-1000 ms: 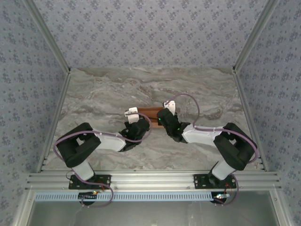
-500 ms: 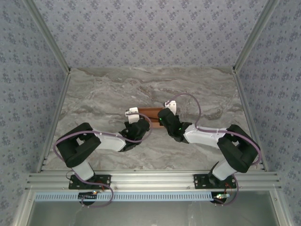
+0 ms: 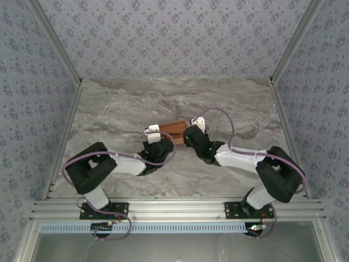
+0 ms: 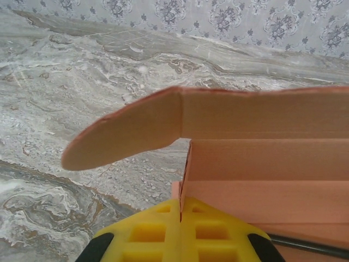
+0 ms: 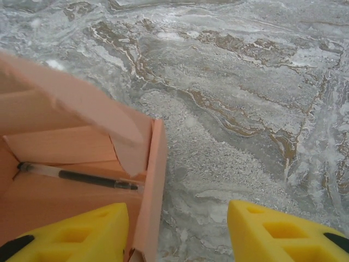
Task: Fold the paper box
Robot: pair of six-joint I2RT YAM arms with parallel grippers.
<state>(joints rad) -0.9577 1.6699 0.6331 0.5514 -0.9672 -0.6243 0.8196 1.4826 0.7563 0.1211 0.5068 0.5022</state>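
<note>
Near the middle of the worktop [image 3: 120,109], a little toward the far edge, lies the paper box [image 3: 175,129], salmon-orange, with its top open. It sits between the two grippers.

The left gripper [image 3: 157,137] is at the box's left end. In the left wrist view its yellow fingers [image 4: 147,232] are pressed together on the thin upright wall of the box [image 4: 262,164], so this pincer [image 4: 180,221] grips the cardboard. A rounded flap [image 4: 120,136] sticks out to the left from the far wall, above the marble.

The right gripper [image 3: 191,135] is at the box's right end. In its wrist view the pincer [image 5: 180,232] stands apart: one finger is inside the box [image 5: 65,147], the other outside over the marble, with the side wall between them.

A thin pen [image 5: 82,177] lies on the box floor.
</note>
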